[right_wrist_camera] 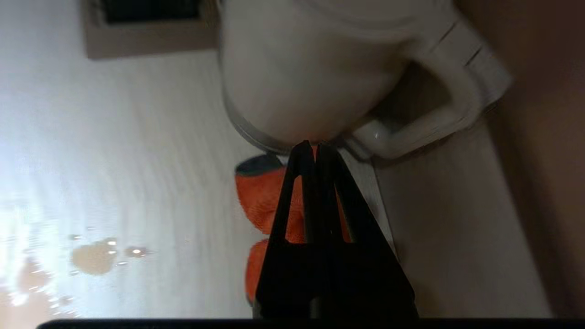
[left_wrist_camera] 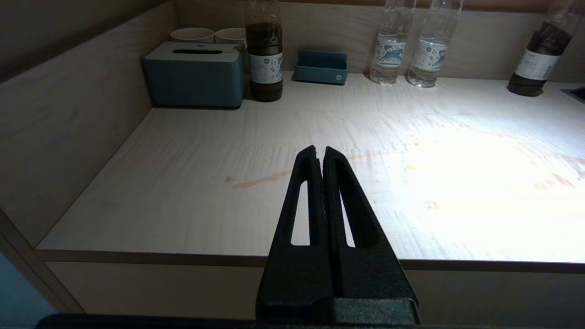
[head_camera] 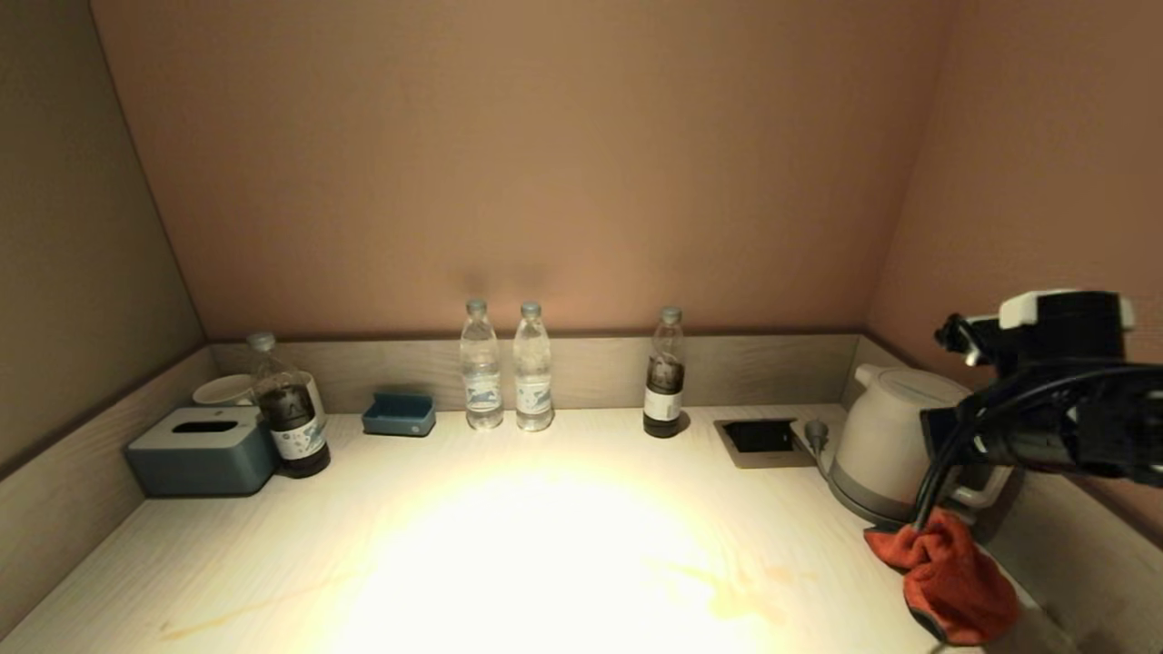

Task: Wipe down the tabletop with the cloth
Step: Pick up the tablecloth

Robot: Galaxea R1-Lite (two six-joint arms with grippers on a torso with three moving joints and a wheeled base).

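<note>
White-labelled bottles (head_camera: 507, 372) w/ blue print, text unreadable, orange cloth (head_camera: 954, 572) by kettle (head_camera: 895, 445)

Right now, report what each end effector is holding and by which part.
Nothing is held. The right end effector is shut, above the cloth lying beside the kettle. The left end effector is shut and empty at the tabletop's front edge.

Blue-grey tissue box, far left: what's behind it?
Behind the blue-grey tissue box two white cups show only their rims; their lower parts are hidden. A dark-liquid plastic bottle stands beside it.
</note>
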